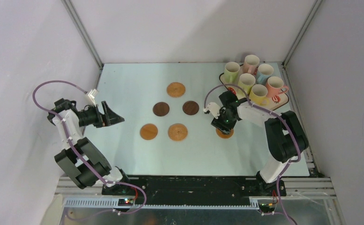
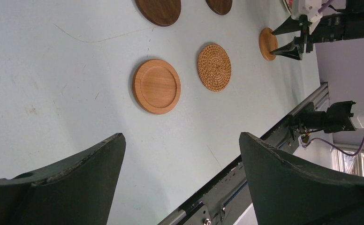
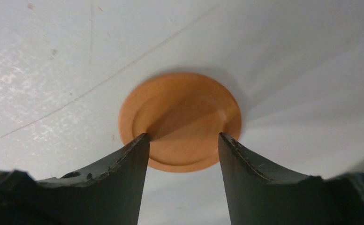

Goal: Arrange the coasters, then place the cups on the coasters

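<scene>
Six coasters lie on the table: a woven tan one [image 1: 176,89], two dark brown [image 1: 161,108] [image 1: 191,108], a smooth orange one [image 1: 148,131], another woven one [image 1: 178,131], and an orange disc [image 1: 224,134] under my right gripper [image 1: 223,125]. In the right wrist view that orange coaster [image 3: 180,112] lies flat, with the right gripper [image 3: 183,137] open just above it, its tips over the disc's recess. Several pastel cups [image 1: 246,82] stand together at the back right. My left gripper [image 1: 116,114] hangs open at the left, holding nothing.
The cups stand on a cream tray [image 1: 283,101] in the back right corner. The left wrist view shows the orange coaster [image 2: 156,86], the woven one [image 2: 214,67] and the table's near metal rail [image 2: 246,164]. White walls close in the table.
</scene>
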`<action>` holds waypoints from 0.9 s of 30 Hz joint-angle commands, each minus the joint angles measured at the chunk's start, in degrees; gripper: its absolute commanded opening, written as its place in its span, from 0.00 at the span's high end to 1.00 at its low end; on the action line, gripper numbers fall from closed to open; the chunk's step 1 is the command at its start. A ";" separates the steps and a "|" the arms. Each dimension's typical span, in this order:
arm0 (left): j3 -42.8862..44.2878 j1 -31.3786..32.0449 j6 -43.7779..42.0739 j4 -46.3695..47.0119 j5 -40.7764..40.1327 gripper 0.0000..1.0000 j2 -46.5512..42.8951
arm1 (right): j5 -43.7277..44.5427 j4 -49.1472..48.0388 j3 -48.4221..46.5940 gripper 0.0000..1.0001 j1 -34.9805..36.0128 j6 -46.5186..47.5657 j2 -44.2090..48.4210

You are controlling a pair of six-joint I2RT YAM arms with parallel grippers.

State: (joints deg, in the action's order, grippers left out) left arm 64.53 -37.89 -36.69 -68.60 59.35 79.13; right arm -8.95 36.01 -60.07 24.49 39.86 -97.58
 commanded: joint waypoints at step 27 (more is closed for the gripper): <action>2.04 -0.62 -1.78 -0.76 2.16 0.02 -1.42 | -5.17 -2.73 -3.81 0.40 14.14 -3.68 -7.45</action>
State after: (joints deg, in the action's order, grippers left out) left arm 64.53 -37.91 -37.08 -68.77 59.37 79.13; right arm -12.43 33.23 -65.01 37.17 37.45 -102.21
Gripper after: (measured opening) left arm 0.985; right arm 0.598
